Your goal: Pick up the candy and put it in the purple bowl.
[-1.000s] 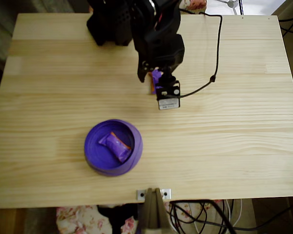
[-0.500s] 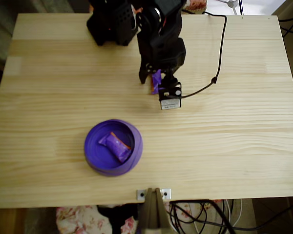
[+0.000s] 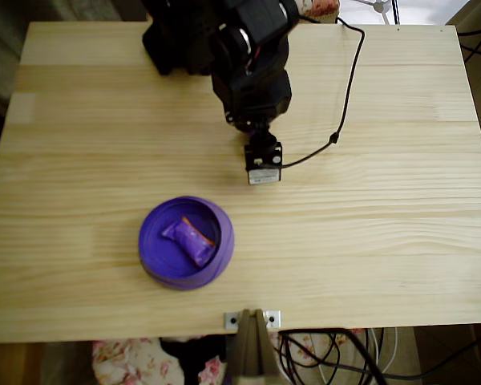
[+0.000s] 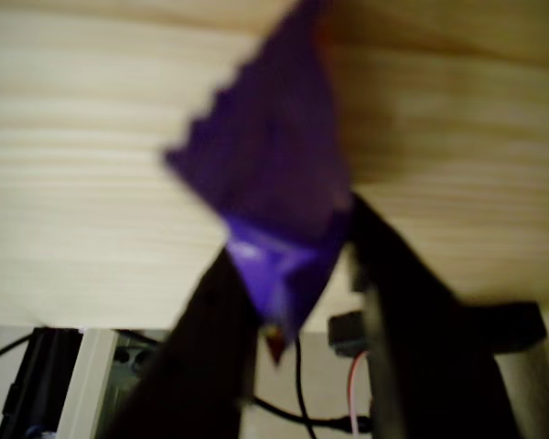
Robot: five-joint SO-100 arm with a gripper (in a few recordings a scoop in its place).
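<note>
In the wrist view my gripper (image 4: 293,251) is shut on the candy (image 4: 270,155), a flat purple wrapper with a serrated edge and a trace of orange at its top. It hangs above the bare wood, blurred. The two dark fingers (image 4: 210,320) pinch its lower end. From overhead, my black arm (image 3: 252,72) reaches down from the table's far edge, and its wrist camera (image 3: 262,164) covers the gripper. The purple bowl (image 3: 156,257) sits nearer the front edge, left of the wrist. In it lies a plumper, nearly all-purple candy (image 3: 190,241).
A black cable (image 3: 349,80) loops from the wrist camera over the table to the arm's right. The arm's base (image 3: 180,36) stands at the far edge. A metal clamp (image 3: 252,321) grips the front edge. Bare wood (image 3: 385,224) surrounds the bowl.
The arm has swung a little to the left in the overhead view. The purple candy that showed beside the wrist is now covered by the arm. The bowl and its candy have not moved.
</note>
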